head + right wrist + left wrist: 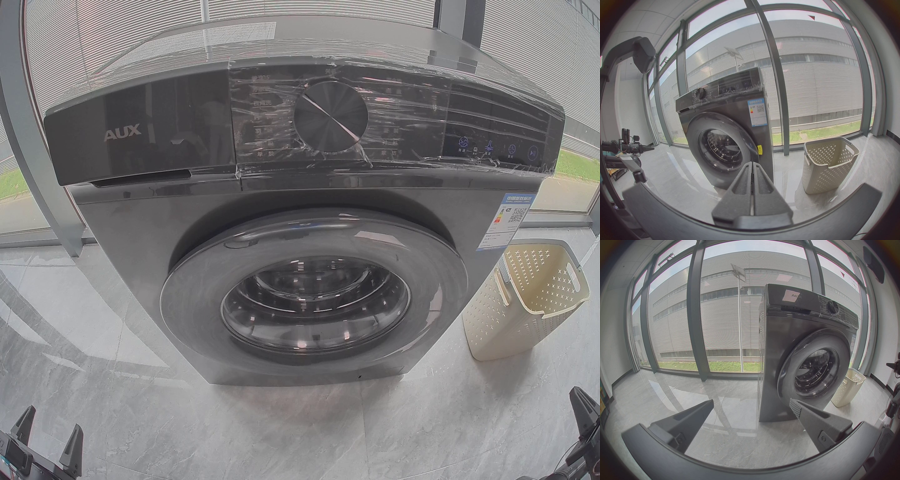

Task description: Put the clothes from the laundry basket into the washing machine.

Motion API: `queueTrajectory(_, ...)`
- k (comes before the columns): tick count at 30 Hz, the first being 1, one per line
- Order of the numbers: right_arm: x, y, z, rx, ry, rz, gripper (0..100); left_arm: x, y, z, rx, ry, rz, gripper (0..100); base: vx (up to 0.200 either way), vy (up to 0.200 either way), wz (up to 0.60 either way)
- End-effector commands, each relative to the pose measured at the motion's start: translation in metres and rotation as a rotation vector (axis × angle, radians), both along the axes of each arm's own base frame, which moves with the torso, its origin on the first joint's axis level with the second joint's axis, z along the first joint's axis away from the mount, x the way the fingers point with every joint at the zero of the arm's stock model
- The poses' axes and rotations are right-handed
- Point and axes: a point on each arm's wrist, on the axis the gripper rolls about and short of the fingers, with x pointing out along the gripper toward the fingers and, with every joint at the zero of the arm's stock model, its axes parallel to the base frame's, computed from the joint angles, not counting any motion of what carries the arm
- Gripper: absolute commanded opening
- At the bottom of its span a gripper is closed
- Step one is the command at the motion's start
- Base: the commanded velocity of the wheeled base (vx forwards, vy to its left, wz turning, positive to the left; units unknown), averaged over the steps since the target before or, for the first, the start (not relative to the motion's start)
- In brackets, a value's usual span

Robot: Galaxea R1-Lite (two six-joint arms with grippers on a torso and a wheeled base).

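- The grey front-loading washing machine stands on the marble floor, with its round glass door shut.
- The cream perforated laundry basket stands upright on the floor just beside the machine's right side.
- The left gripper is low before the machine, its jaws spread wide and holding nothing.
- The right gripper has its jaws pressed together on nothing.

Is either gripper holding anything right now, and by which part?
Nothing is held. The left gripper is open and empty; the right gripper is shut on nothing. Both are well clear of the laundry basket.
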Motion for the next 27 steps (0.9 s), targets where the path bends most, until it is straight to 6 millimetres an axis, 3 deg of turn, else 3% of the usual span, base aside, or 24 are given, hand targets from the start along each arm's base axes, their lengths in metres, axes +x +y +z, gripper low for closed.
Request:
queueTrajectory(1,-0.010,0.001,-0.008,0.001,-0.081,-0.028,0,0.001,0.000,-0.004,-0.002,0.014,0.001,100,0.000,0.000,0.00)
queueTrajectory(11,-0.009,-0.001,-0.020,-0.141,-0.023,-0.112,0,0.001,0.000,-0.004,-0.005,0.014,0.001,100,0.000,0.000,0.00)
queueTrajectory(12,-0.009,-0.001,-0.021,-0.147,-0.022,-0.114,100,0.001,0.000,-0.004,-0.004,0.014,0.001,100,0.000,0.000,0.00)
queueTrajectory(27,-0.008,-0.005,-0.027,-0.083,0.067,-0.287,100,0.001,0.000,-0.004,-0.013,0.014,0.003,100,0.000,0.000,0.00)
